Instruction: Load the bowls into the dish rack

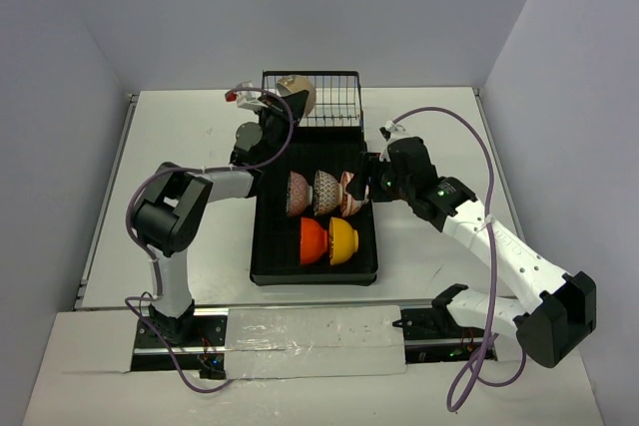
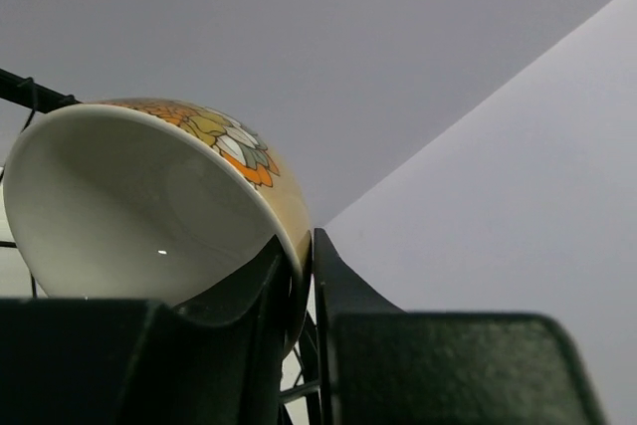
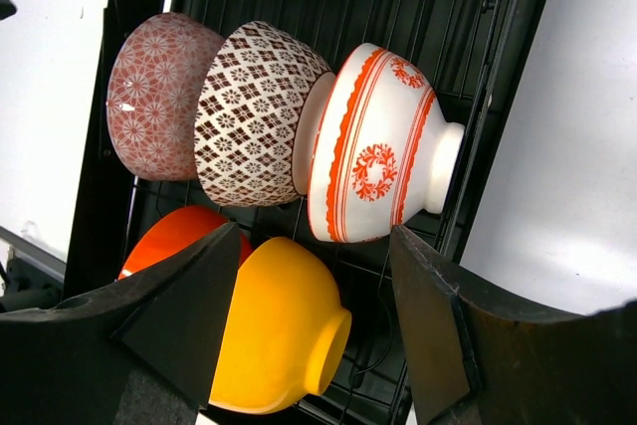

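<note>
Left gripper point(image 2: 309, 246) pinches the rim of the floral bowl point(image 2: 129, 196), one finger inside and one outside. It holds the bowl tilted on its side at the wire basket point(image 1: 334, 97), far end of the dish rack point(image 1: 265, 246); can't tell if the bowl rests on the wires.

In the tray, back row of three on edge, touching: pink patterned bowl point(image 3: 159, 97), brown lattice bowl point(image 3: 254, 111), red-on-white bowl point(image 3: 373, 141). Front row of two: red-orange bowl point(image 3: 174, 236), yellow bowl point(image 3: 284, 330).

Right gripper point(image 3: 317, 234) has jaws wide apart and holds nothing, just beside the red-on-white bowl at the rack's right edge.

Count: six bowls, one rack, two arms, all on the white counter point(image 1: 429, 256).

Progress: five bowls loaded and the sixth at the basket, so nearly done. Likely only the release of that last bowl is left.
</note>
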### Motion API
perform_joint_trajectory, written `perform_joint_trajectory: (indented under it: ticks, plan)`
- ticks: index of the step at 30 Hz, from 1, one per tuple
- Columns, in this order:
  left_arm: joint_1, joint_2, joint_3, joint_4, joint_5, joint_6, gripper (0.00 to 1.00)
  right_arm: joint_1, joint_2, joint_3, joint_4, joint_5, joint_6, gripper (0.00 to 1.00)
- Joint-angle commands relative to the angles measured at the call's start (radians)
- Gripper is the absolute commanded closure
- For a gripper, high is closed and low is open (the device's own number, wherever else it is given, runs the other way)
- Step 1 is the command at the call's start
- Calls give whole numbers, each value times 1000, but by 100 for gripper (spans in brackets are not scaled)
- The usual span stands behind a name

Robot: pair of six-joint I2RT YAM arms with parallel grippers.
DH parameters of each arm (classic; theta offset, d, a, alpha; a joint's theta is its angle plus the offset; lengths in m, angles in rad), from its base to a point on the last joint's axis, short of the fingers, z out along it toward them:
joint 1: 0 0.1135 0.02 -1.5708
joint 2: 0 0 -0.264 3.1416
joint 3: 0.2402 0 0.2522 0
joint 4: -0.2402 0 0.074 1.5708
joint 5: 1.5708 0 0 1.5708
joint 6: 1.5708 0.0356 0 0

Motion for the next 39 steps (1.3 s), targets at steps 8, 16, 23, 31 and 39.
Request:
perform_joint_trajectory:
  ticks: [8,16,23,31,39]
  plan:
    - [-13,-86,-46,13,92,14,78,15,-10,9,21,15,-5,31]
    - [2,-52,-95,81,101,-32,66,18,9,12,21,22,-7,31]
    - [14,-19,-112,130,153,-75,59,18,30,15,19,24,-5,32]
    - [14,-15,-123,145,193,-87,57,20,38,15,21,30,-3,32]
    - [14,-37,-146,151,222,-98,44,20,39,15,22,22,-3,32]
